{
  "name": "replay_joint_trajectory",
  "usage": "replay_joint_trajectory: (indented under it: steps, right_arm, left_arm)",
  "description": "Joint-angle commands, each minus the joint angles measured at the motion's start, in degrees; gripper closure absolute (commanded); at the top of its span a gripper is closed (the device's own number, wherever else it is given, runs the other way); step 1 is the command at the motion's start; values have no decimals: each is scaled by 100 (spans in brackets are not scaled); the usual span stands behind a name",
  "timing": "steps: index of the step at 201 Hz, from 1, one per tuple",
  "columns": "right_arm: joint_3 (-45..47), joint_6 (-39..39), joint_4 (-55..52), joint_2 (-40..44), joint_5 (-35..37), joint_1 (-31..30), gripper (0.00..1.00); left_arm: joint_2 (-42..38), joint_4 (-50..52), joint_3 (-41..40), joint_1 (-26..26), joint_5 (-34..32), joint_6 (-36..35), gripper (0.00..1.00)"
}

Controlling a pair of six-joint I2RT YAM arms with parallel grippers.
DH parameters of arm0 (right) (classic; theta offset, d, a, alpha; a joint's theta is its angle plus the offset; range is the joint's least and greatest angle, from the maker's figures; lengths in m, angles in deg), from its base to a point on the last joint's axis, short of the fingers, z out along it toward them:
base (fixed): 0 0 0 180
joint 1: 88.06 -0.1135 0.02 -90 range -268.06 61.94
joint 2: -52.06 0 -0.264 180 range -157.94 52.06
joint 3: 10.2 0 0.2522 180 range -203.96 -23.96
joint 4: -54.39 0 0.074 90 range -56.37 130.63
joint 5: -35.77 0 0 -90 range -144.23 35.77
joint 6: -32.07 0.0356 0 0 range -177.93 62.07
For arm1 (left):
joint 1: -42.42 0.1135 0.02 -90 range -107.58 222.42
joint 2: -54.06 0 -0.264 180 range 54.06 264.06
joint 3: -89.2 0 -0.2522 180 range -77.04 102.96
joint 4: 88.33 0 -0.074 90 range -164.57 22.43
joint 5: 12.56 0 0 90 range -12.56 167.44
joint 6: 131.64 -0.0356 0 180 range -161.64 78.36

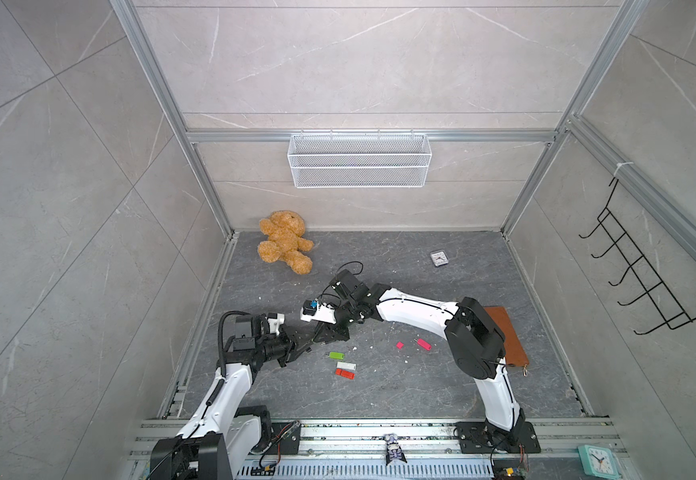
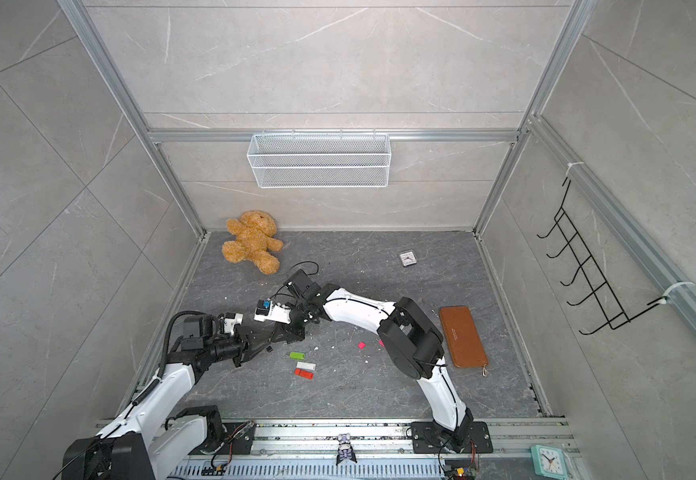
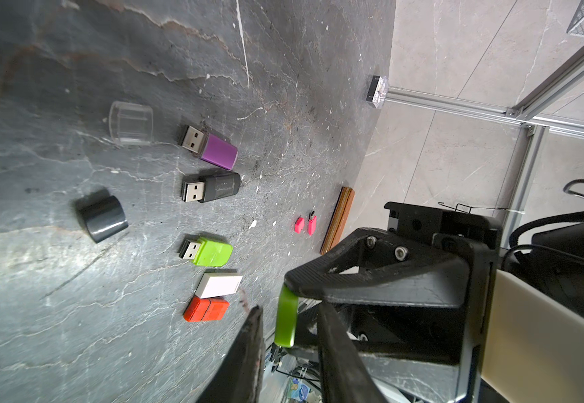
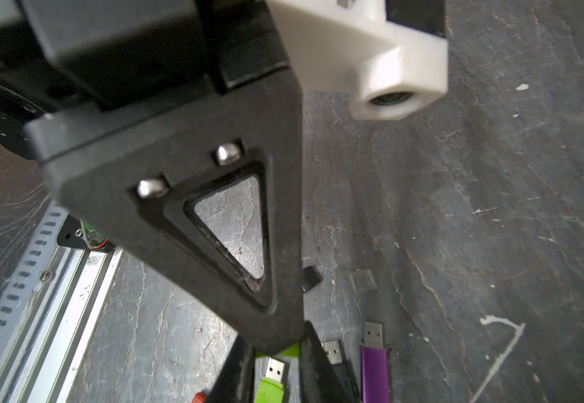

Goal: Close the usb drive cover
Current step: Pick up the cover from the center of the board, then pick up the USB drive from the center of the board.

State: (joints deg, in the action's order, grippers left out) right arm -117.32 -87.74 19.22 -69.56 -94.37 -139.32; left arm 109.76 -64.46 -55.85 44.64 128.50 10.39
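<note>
Two pincers meet above the table (image 3: 74,314), and a small green cap (image 3: 286,321) hangs between them. The right pincer (image 4: 280,350) is clamped on the cap and holds it clear of the table, which looks like an offer to the other arm. The left pincer (image 3: 289,308) has its fingers (image 3: 248,349) standing apart on either side of the cap. A gap shows on one side, so it is open around the cap rather than gripping it. I read this as a hand-over or regrip, since the cap probably needs turning before its mouth can face a plug.

The green drive (image 3: 210,252) it belongs to lies flat on the table with its metal plug bare. It sits in a row with a purple drive (image 3: 215,150) and a black drive (image 3: 212,188), both also uncapped. A white drive (image 3: 219,284) and a red drive (image 3: 207,310), next in the row, look capped. A dark cap (image 3: 102,218) and a clear cap (image 3: 131,122) lie apart from the row, beyond the plug ends.

In both top views the arms cover the meeting point, and I cannot pick out the cap. In the right wrist view the left pincer's broad finger (image 4: 126,209) blocks much of the frame, and only a green sliver shows. I cannot tell which way the cap's open end faces, nor whether the far finger touches it.
</note>
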Motion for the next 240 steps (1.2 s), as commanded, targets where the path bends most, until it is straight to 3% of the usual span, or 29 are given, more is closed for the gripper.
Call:
replay_joint_trajectory:
  steps: [1,83,99,144,205,240]
  right_arm:
    - [18,204,232,262,-205,46,78]
    - [-120,427,189,104,-212,46,77]
    - [-122,485,198,110,-57,40,70]
    - [323,273,-131,508,844,105,58]
    - [881,437,-712,789,1685,76,57]
    - [659,619,-1076,560,2218,-85,56]
  left_arm:
    - [-24,-55,-10,-45,8,9,72]
    - [-100,-219,-104,-43,4,150,96]
    - [-129,-233,-124,-39,4,168,99]
    - [-145,-229,-170,-46,-66,150,100]
    - [-130,-144,-153,-45,-187,106,100]
    - [-139,-84,-133,-39,-229,79,100]
